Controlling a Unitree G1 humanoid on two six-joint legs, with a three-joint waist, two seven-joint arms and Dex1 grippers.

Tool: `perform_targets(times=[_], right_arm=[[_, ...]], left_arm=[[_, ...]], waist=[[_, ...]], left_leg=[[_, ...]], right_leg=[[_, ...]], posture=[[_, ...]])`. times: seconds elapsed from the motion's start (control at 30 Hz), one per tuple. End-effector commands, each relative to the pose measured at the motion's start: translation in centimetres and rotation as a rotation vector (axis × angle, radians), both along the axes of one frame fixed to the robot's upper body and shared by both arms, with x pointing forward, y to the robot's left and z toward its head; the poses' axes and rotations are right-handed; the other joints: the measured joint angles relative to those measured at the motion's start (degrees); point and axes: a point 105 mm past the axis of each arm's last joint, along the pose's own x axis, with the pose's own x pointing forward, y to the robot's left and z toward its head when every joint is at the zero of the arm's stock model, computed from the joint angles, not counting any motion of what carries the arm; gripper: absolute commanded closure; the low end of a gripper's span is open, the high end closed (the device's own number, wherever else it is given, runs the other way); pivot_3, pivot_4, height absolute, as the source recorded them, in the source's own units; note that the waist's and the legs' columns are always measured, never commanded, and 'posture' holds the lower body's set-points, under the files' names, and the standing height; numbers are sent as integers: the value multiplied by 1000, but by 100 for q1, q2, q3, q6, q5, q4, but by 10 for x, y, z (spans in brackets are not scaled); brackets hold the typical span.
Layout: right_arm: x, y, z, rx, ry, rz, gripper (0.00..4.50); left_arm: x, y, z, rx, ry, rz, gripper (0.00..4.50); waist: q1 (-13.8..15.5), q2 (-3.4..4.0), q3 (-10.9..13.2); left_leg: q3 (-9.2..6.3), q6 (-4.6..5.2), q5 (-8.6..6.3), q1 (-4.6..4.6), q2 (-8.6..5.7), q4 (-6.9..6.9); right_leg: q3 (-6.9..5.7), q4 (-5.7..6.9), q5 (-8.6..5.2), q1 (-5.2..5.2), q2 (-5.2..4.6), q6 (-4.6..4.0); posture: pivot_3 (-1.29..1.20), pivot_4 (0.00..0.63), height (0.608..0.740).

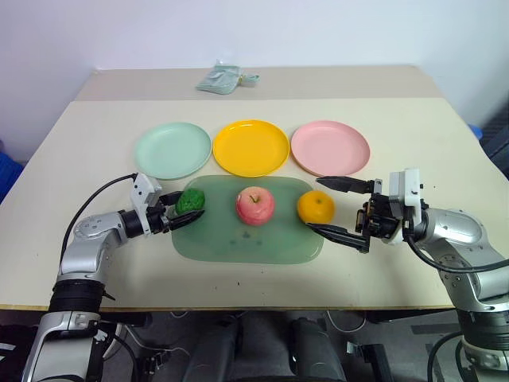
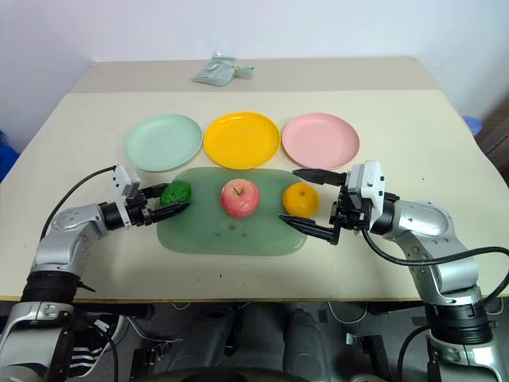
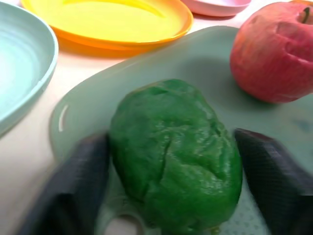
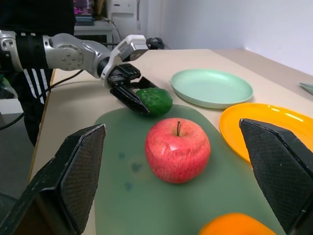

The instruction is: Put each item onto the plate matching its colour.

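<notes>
Pale and wide, your counter (image 1: 413,135) carries three plates in a row at the far side of a translucent green mat (image 1: 246,239): the mint green plate (image 1: 172,150) on the left, the yellow plate (image 1: 250,147) in the middle, the pink plate (image 1: 330,147) on the right. A crumpled packet (image 1: 219,78) lies well behind them.

On the mat sit the three fruits: the green bumpy fruit (image 1: 190,200) at the left end, the apple (image 1: 254,206) in the centre, the orange (image 1: 315,207) at the right end.

Your left gripper (image 1: 181,211) has its jaws closing on the green fruit, one finger on each side of it, as the left wrist view shows; the fruit looks to be resting on the mat. Your right gripper (image 1: 338,208) stands with its jaws wide apart, holding nothing, one finger behind the orange and one in front of it.

You are at the grasp of the first item, by my reading. Next you need to lift the green fruit clear of the mat and carry it up and slightly left to the mint plate, which lies just beyond the mat's corner. Keep the lift high enough to clear the plate's rim before you release.
</notes>
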Motion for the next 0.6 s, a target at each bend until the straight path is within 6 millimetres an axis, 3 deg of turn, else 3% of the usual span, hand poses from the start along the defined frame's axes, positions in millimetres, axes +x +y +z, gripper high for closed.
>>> perform_targets(times=[0.03,0.17,0.3,0.6], right_arm=[[-5,2,9,5,-44,14,0],[-5,1,9,5,-44,12,0],[-3,2,9,7,-43,14,0],[10,4,22,56,-78,-30,0]], left_arm=[[3,-1,12,-3,-56,-5,2113],[8,2,23,-34,-100,25,2113],[19,10,49,-92,-188,108,2113],[73,70,86,-118,-313,618,2113]], waist=[[0,0,0],[0,0,0],[1,-1,0],[-8,-5,-1]], left_leg=[[0,0,0,0,0,0],[0,0,0,0,0,0],[0,0,0,0,0,2],[3,1,1,0,-1,11]], right_leg=[[0,0,0,0,0,0],[0,0,0,0,0,0],[-1,1,1,1,0,1],[-1,1,17,4,4,31]], posture=[[0,150,740],[0,150,740],[0,150,740],[0,150,740]])
